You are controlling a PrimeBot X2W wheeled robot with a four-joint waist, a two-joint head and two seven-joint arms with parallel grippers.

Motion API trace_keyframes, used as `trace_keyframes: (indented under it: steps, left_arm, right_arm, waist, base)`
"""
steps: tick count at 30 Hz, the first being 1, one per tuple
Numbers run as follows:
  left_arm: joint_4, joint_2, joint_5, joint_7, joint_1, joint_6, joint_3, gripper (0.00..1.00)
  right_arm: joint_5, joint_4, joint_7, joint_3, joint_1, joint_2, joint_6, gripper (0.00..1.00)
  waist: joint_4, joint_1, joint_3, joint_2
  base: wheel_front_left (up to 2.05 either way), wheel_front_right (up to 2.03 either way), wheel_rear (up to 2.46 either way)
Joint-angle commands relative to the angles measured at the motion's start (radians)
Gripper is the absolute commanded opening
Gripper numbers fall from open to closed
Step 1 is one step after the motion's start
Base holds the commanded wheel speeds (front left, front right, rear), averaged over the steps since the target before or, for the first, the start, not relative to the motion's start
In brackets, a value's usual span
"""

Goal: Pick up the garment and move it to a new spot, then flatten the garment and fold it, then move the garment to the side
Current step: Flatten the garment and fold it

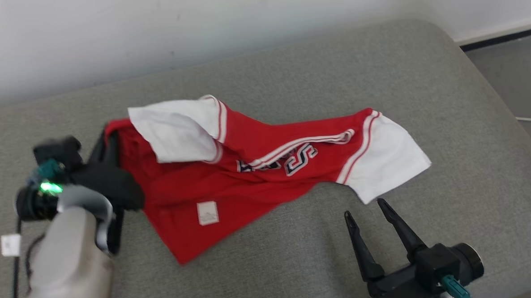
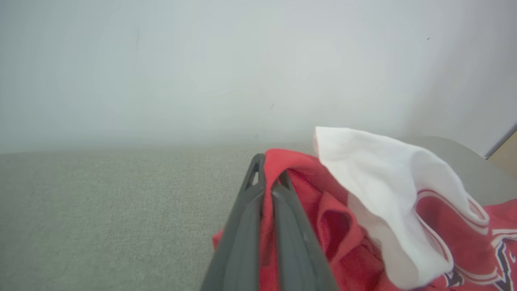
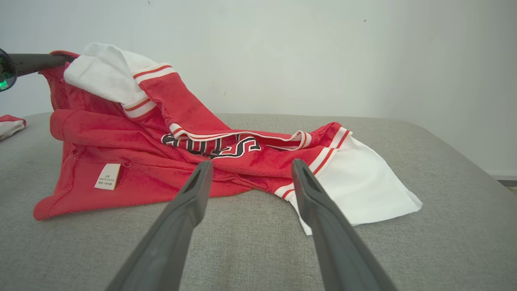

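- While the left gripper [image 2: 268, 169] is clamped on a red corner of the garment [image 1: 249, 181], lifted off the grey cushion [image 1: 297, 264], the rest lies crumpled mid-cushion.
- Right gripper [image 1: 365, 208]: fingers spread, empty, just short of the white sleeve [image 1: 391, 161].
- Open cushion right of it.
- Right wrist view: another red-and-white cloth [image 3: 10, 124], far left.

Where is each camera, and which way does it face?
Head view: high, looking down at the garment on the grey cushion; left gripper pinches its left end, right gripper open lower right.
Left wrist view: low, along its shut fingers clamping red cloth, toward the wall.
Right wrist view: low, between its open fingers, facing the garment.
Shared: head and right wrist views both show the white label.
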Motion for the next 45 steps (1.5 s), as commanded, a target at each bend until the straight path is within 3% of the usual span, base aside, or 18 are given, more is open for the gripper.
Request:
trace_keyframes:
  steps: [1, 7, 8, 9, 21, 28, 36, 45]
  left_arm:
    - [0.008, 0.014, -0.003, 0.004, -0.03, 0.0, 0.005, 0.0]
    - [0.059, 0.079, 0.014, 0.02, -0.157, 0.012, 0.013, 0.0]
    - [0.068, 0.086, 0.019, 0.022, -0.168, 0.019, 0.013, 0.27]
    - [0.079, 0.092, 0.019, 0.025, -0.176, 0.025, 0.013, 1.0]
    - [0.135, 0.038, -0.009, -0.056, -0.108, 0.032, 0.018, 1.0]
    - [0.129, -0.014, -0.031, -0.045, 0.007, -0.002, -0.002, 1.0]
    - [0.118, -0.026, -0.071, 0.015, 0.077, -0.061, -0.039, 1.0]
    - [0.153, 0.015, -0.056, 0.084, 0.064, -0.065, -0.079, 1.0]
  right_arm:
    - [0.005, -0.007, 0.001, 0.01, -0.016, 0.0, -0.002, 1.0]
    - [0.019, -0.019, 0.002, 0.041, -0.049, 0.0, -0.002, 1.0]
    - [0.022, -0.019, 0.002, 0.04, -0.05, 0.0, -0.002, 1.0]
    - [0.022, -0.017, 0.004, 0.041, -0.05, 0.0, -0.002, 1.0]
    - [0.029, -0.003, 0.002, 0.006, -0.03, -0.001, -0.002, 1.0]
    - [0.035, 0.01, 0.006, -0.015, 0.003, -0.001, -0.002, 1.0]
    - [0.049, 0.009, 0.01, -0.004, 0.032, -0.001, -0.002, 1.0]
    - [0.058, 0.008, 0.011, 0.014, 0.022, -0.001, -0.002, 1.0]
  waist:
    - [-0.036, 0.0, 0.035, -0.0001]
    - [-0.091, 0.0, 0.101, -0.0001]
    - [-0.093, 0.0, 0.109, -0.0001]
    - [-0.095, 0.0, 0.116, -0.0001]
    - [-0.002, 0.0, 0.077, -0.0001]
    - [0.05, 0.0, 0.012, -0.0001]
    - [0.034, 0.0, -0.008, -0.0001]
    - [-0.018, 0.0, 0.017, -0.0001]
  base:
    - [0.0, 0.0, 0.0]
    - [0.0, 0.0, 0.0]
    - [0.0, 0.0, 0.0]
    - [0.0, 0.0, 0.0]
    - [0.0, 0.0, 0.0]
    - [0.0, 0.0, 0.0]
    - [0.0, 0.0, 0.0]
    - [0.0, 0.0, 0.0]
